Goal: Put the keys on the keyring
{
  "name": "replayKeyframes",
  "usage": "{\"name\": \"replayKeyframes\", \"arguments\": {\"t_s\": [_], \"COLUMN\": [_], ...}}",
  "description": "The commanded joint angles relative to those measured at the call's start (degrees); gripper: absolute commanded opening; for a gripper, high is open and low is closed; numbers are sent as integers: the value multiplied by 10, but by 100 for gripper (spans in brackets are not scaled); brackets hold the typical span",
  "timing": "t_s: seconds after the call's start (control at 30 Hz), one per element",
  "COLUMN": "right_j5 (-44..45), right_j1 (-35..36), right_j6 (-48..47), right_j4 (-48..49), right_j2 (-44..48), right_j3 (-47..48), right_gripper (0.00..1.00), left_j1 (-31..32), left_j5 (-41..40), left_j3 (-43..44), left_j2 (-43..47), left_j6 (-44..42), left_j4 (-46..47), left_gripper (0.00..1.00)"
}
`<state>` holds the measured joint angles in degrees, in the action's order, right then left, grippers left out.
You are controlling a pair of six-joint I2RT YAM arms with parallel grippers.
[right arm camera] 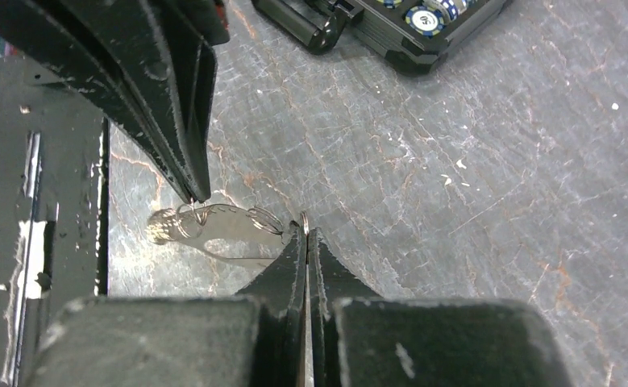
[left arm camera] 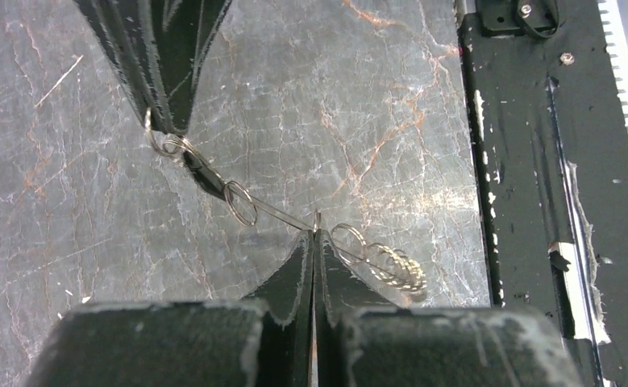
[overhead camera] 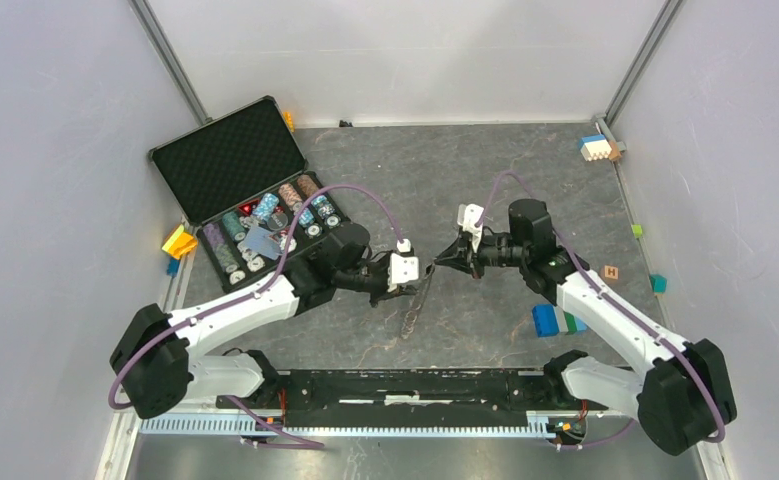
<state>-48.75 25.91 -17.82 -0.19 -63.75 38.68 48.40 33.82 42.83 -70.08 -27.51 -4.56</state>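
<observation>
My left gripper [overhead camera: 421,272] is shut on the keyring [overhead camera: 412,310], a flat grey-tan loop that hangs from it well above the table. The left wrist view shows the keyring edge-on as a thin strip [left arm camera: 282,214] with wire rings on it. The right wrist view shows it flat [right arm camera: 218,227] under the left fingers [right arm camera: 173,105]. My right gripper [overhead camera: 439,262] is shut on the small wire ring of the key [left arm camera: 204,175], whose black head hangs below the right fingers [left arm camera: 161,72]. The two grippers almost touch tip to tip.
An open black case [overhead camera: 227,150] with poker chips stands at the back left. Blue and green blocks [overhead camera: 547,320] and a wooden block [overhead camera: 610,272] lie to the right. Yellow blocks [overhead camera: 177,242] lie by the case. A black rail [overhead camera: 415,385] runs along the near edge.
</observation>
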Motion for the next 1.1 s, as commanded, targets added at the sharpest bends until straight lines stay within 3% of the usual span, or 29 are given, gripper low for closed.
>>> {"name": "replayKeyframes", "arguments": {"t_s": [0.0,0.1,0.37,0.7,0.9,1.07], "right_j5": [-16,-16,27,-6,-6,-8], "right_j1": [1,2,1,8,57,94], "right_j6": [-122,-151,-150,-164,-197,-204], "right_j4": [-102,-129,-127,-178,-192,-186], "right_j2": [26,36,71,82,70,56], "right_j3": [38,38,60,90,64,54], "right_gripper": [0,0,0,0,0,0], "left_j1": [-5,-13,-79,-105,-122,-136], "left_j5": [37,59,235,302,351,391], "left_j3": [39,48,59,85,123,162], "left_j2": [-2,-6,-20,-31,-54,-81], "left_j6": [12,4,-63,-150,-206,-302], "left_j4": [-9,-21,-75,-160,-217,-307], "left_gripper": [2,2,2,2,2,2]}}
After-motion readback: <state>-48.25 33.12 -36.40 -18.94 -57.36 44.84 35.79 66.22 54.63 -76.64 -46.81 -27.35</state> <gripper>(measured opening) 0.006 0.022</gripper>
